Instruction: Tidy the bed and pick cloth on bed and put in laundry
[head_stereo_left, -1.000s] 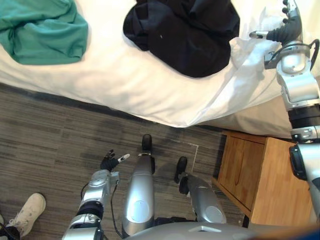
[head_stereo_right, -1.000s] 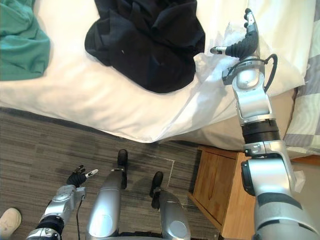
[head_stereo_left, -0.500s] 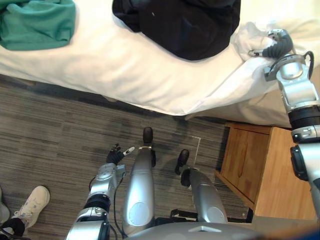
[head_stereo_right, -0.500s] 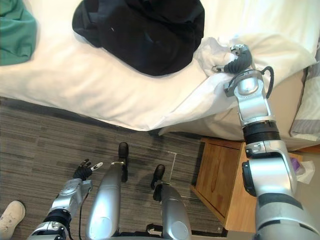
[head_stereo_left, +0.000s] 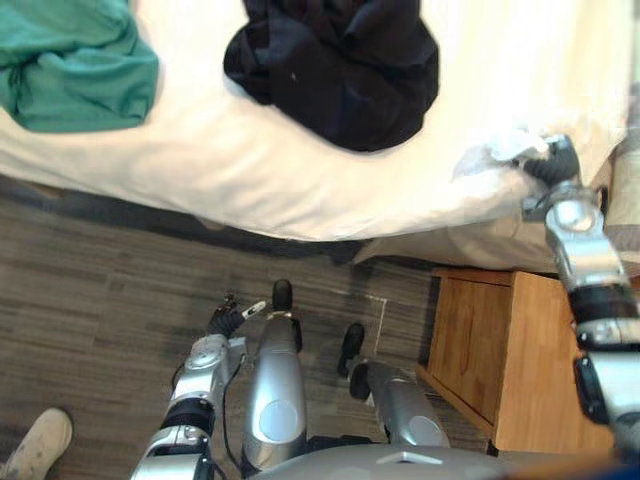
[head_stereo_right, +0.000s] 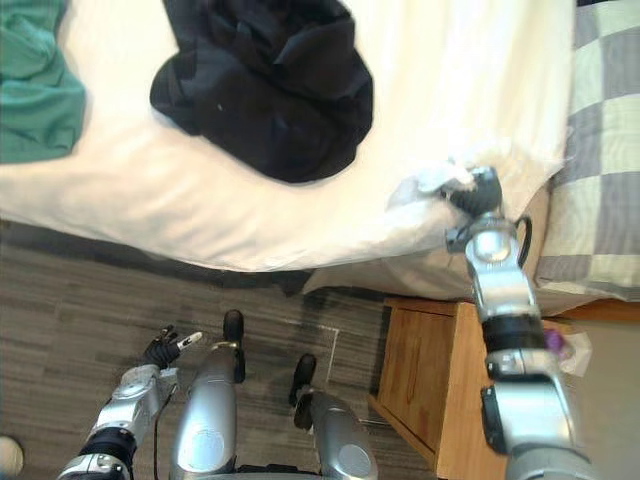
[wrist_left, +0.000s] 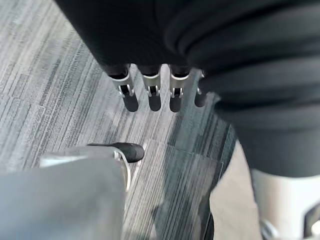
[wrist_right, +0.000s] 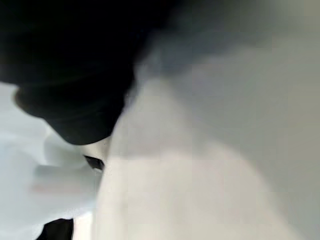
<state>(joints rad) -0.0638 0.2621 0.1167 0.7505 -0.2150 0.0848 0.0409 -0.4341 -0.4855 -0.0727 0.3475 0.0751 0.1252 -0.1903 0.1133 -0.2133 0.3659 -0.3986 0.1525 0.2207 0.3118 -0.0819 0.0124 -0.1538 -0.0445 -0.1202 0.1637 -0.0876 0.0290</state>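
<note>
Low over the floor, the left hand (head_stereo_left: 222, 322) is hanging with fingers loosely straight and empty, while the right hand (head_stereo_left: 548, 160) is curling round a bunch of white cover (head_stereo_left: 497, 148) at the bed (head_stereo_left: 250, 170) corner, with the black cloth (head_stereo_left: 335, 70) lying beyond to its left and the green cloth (head_stereo_left: 70, 65) lying further left.

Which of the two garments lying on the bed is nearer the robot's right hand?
The black garment, heaped mid-bed. The green garment lies farther off, toward the robot's left. The right hand bunches the white bedding near the bed's corner.
</note>
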